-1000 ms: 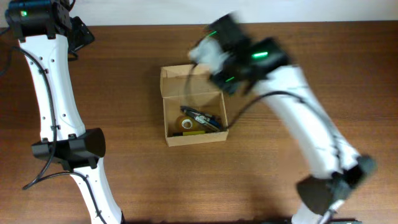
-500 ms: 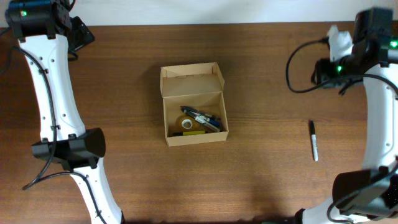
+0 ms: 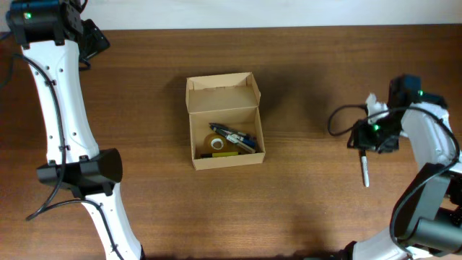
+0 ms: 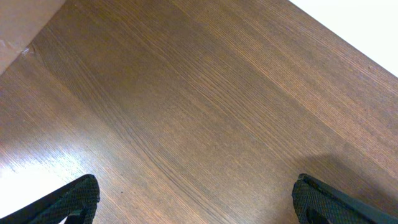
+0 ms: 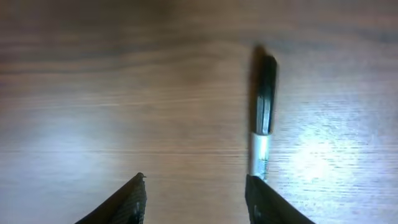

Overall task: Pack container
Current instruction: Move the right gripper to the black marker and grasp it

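The tan cardboard container [image 3: 196,160] stands open mid-table, its flap lid [image 3: 220,92] folded back at the far side. Inside lie a tape roll [image 3: 216,144], a dark blue-tipped tool [image 3: 237,136] and a yellow item. A black and white marker [image 3: 364,172] lies on the table at the right; in the right wrist view [image 5: 263,112] it runs under the right finger. My right gripper [image 5: 196,193] is open and empty, just above the marker's upper end [image 3: 363,146]. My left gripper [image 4: 193,198] is open and empty over bare wood, at the far left corner.
The table's far edge [image 3: 289,27] runs along the top, with a pale wall behind. The left arm [image 3: 61,123] stretches down the left side. The right arm [image 3: 433,144] bends along the right edge.
The right arm swung from above the container to the far right, then came down over the marker's upper end. The left arm and container have not moved.
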